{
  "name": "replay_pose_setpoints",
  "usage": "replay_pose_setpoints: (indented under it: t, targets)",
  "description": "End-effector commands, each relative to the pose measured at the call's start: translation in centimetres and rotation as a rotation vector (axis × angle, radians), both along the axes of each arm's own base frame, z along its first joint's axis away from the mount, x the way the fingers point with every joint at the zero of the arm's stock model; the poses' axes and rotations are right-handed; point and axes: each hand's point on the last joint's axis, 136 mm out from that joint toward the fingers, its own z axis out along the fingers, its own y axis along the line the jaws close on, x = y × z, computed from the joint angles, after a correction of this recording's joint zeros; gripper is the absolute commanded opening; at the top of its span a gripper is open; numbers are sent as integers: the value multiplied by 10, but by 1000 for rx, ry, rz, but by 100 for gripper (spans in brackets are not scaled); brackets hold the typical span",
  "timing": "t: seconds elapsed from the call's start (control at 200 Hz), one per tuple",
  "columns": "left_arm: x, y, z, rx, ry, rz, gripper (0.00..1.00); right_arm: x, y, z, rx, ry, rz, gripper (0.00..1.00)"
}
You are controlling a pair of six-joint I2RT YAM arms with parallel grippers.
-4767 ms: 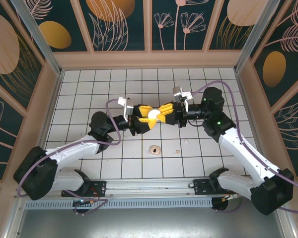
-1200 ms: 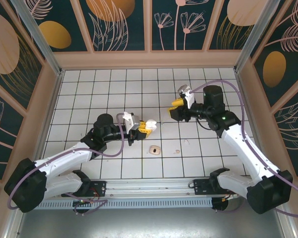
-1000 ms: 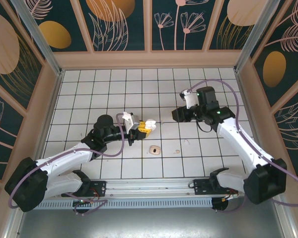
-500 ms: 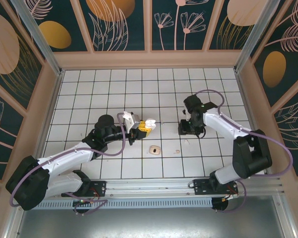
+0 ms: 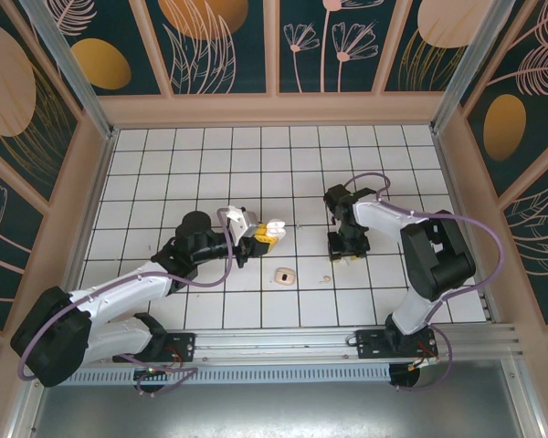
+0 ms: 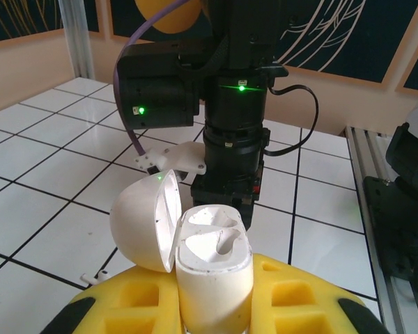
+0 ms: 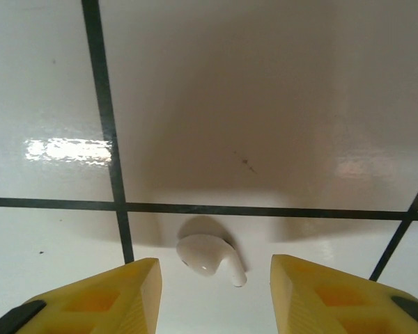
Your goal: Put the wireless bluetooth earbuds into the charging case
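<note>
My left gripper (image 5: 267,234) is shut on the white charging case (image 5: 276,224), holding it upright above the floor. In the left wrist view the case (image 6: 214,261) sits between yellow fingers (image 6: 299,306) with its lid (image 6: 143,223) swung open to the left and both sockets empty. My right gripper (image 5: 345,252) points straight down at the tiles, open. In the right wrist view one white earbud (image 7: 209,255) lies on the floor between the spread yellow fingers (image 7: 118,292), untouched. A second earbud (image 5: 326,277) lies as a speck on the tile just left of and below the right gripper.
A small peach oval piece with a dark hole (image 5: 283,274) lies on the floor below the case. The right arm's black wrist (image 6: 230,118) stands close behind the case in the left wrist view. Wooden walls (image 5: 274,108) ring the tiled floor.
The right arm has swung away to the right from the left gripper and dropped, its gripper now pointing down over an earbud on the floor. The left gripper has come down with the open case.
</note>
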Motion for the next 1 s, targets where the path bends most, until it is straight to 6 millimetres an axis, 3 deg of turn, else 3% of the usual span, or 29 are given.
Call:
replay_pose_setpoints:
  t: [0.0, 0.26, 0.49, 0.641, 0.996]
  targets:
    - [-1, 2, 7, -2, -35, 5, 15, -2, -11, -6, -66, 22, -16, 44]
    - [0, 1, 4, 17, -22, 0, 16, 10, -21, -5, -105, -18, -45, 43]
    - [0, 1, 6, 14, -20, -2, 16, 19, -20, 13, -45, -79, -95, 43]
    - [1, 0, 8, 11, -24, -2, 16, 10, -11, 17, 42, -60, -147, 44]
    - [1, -2, 9, 8, -20, -13, 16, -7, -17, -1, 65, 3, -250, 40]
